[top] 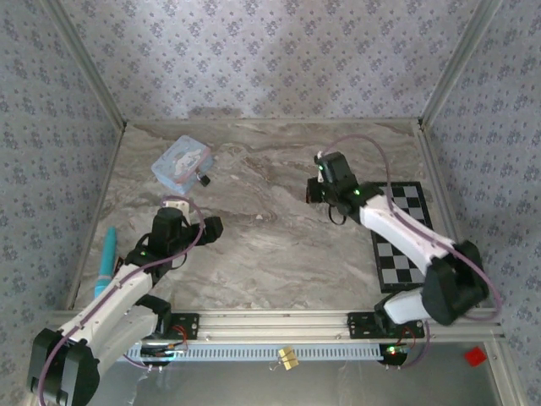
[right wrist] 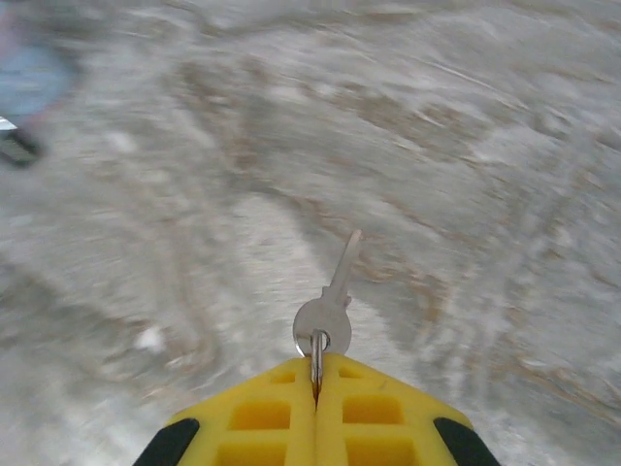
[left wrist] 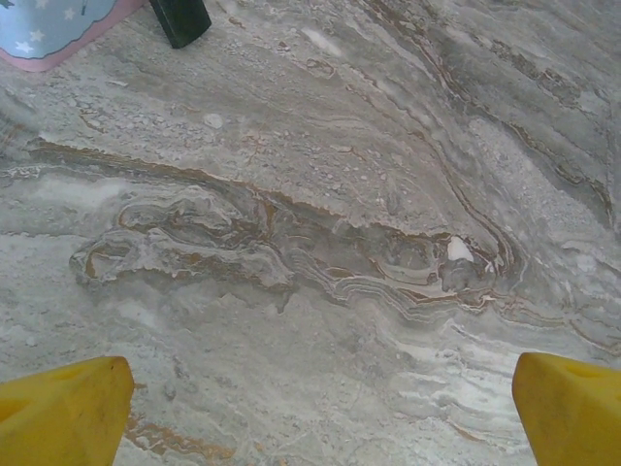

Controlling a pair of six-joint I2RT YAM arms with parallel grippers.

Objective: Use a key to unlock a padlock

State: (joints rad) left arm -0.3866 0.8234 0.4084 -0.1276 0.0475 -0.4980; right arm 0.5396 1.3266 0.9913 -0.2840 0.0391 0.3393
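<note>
Padlock (top: 203, 179) sits far-left, touching the tin (top: 181, 163), well left of the right gripper (right wrist: 315, 374) clamped on the key (right wrist: 330, 296), whose blade points ahead; the wide-open left gripper (left wrist: 320, 408) is nearer.

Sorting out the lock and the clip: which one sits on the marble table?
The tiny black blocky padlock beside the pale blue cartoon tin; the small brass-coloured binder clip lies beyond the near rail.
</note>
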